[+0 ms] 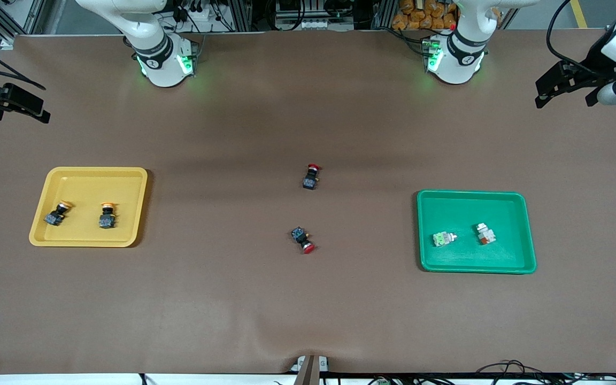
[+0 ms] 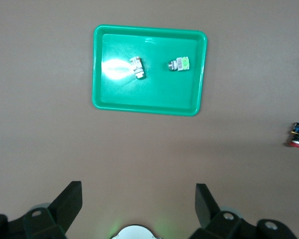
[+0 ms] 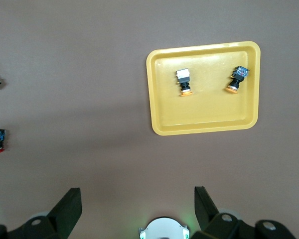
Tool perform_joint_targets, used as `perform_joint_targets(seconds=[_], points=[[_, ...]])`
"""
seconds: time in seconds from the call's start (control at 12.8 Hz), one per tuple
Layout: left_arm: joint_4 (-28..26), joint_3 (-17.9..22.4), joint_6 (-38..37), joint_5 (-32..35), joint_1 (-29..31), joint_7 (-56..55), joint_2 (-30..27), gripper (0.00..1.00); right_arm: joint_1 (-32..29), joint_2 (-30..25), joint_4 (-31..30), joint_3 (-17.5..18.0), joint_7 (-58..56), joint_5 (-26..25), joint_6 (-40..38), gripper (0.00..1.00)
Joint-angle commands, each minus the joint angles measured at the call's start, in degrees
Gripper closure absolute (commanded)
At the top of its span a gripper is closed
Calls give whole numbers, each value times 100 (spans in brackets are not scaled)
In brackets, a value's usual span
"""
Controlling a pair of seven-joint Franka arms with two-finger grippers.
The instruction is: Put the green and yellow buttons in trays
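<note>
Two yellow buttons [image 1: 82,214] lying caps toward bases, left pincer [image 2: 138,199] wide, right pincer [image 3: 138,199] wide.

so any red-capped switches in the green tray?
No, the green tray holds only two whitish switches, one with a light-green patch on its body; both red-capped switches lie on the bare table mid-way between the trays.

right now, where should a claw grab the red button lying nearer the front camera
Grip the red-capped button across its black body, coming straight down from above. It lies on its side on the table, cap pointing toward the front camera, so the squarish body likely offers flatter sides than the round cap.
</note>
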Motion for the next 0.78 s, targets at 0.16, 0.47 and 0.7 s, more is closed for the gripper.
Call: perform_joint_targets(seconds=[0.16,0.47,0.7], points=[[406,-20,-318,89,0,18,281,0,-127,-56,-48,96,-41,11,-46,0],[469,-12,-407,89,9,18,316,0,-110,-56,-48,96,-41,2,-46,0],[469,-12,-407,89,9,18,316,0,-136,-56,-48,96,-41,2,-46,0]])
